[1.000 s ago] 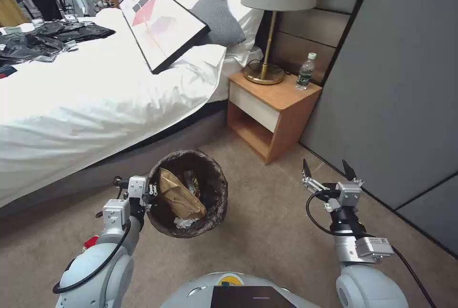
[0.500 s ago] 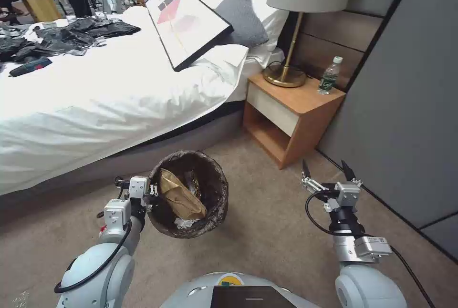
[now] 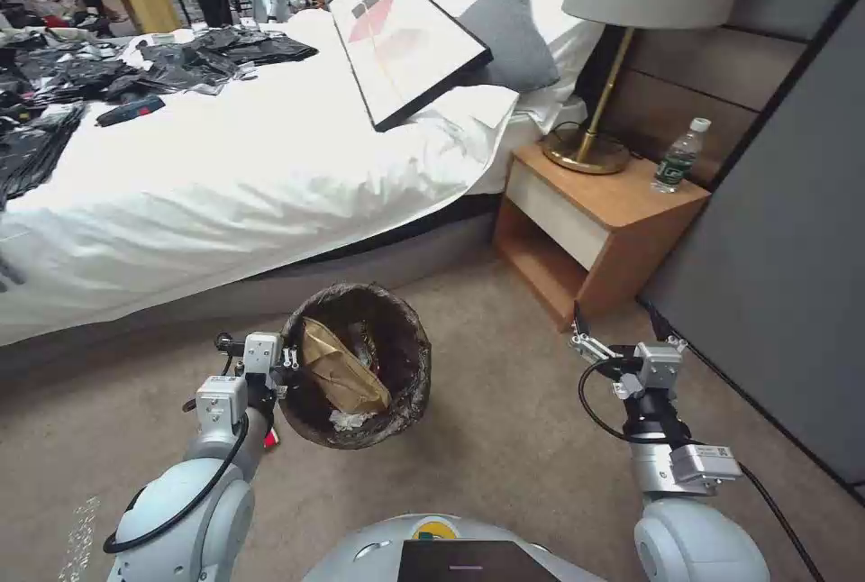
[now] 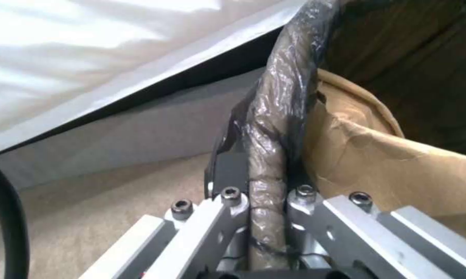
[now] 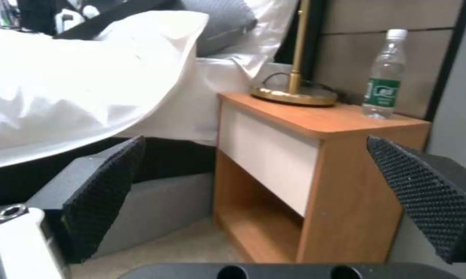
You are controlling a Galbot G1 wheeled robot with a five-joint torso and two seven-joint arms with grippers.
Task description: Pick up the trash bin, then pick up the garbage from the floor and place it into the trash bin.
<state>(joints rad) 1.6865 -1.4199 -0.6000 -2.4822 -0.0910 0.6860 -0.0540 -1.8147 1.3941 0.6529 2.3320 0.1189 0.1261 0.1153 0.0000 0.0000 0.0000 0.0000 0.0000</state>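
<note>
The robot stands on a beige carpet (image 3: 505, 438) in a bedroom, facing the side of a bed (image 3: 225, 168) made up with a white duvet. A framed picture (image 3: 405, 41) leans on the duvet against a grey pillow (image 3: 518, 46), and large black plastic bags (image 3: 180, 64) lie spread over the far side of the bed. To the right of the bed is a wooden nightstand (image 3: 604, 231) with a white drawer front and an open shelf below; on its top stand a lamp (image 3: 622, 41) with a brass base and a clear green-labelled bottle (image 3: 678, 157), well apart from both arms. A grey panelled wall (image 3: 793, 231) runs along the right. The trash bin (image 3: 360, 366), lined with a dark bag folded over its rim, is held up above the carpet in front of the robot, tilted so its mouth faces the head camera. The left gripper (image 3: 286, 359) is clamped on the bin's rim at its left side; in the left wrist view the metal fingers (image 4: 227, 205) pinch the bag-wrapped rim (image 4: 274, 128) between them. Inside the bin a brown paper bag (image 3: 338, 370) lies against the wall next to the gripper, with a white tissue (image 3: 347, 420) at the lower edge and a dark wrapper behind the bag. The right gripper (image 3: 620, 330) hovers over the carpet near the nightstand's front corner, its black-padded fingers (image 5: 104, 193) spread wide with nothing between them.
</note>
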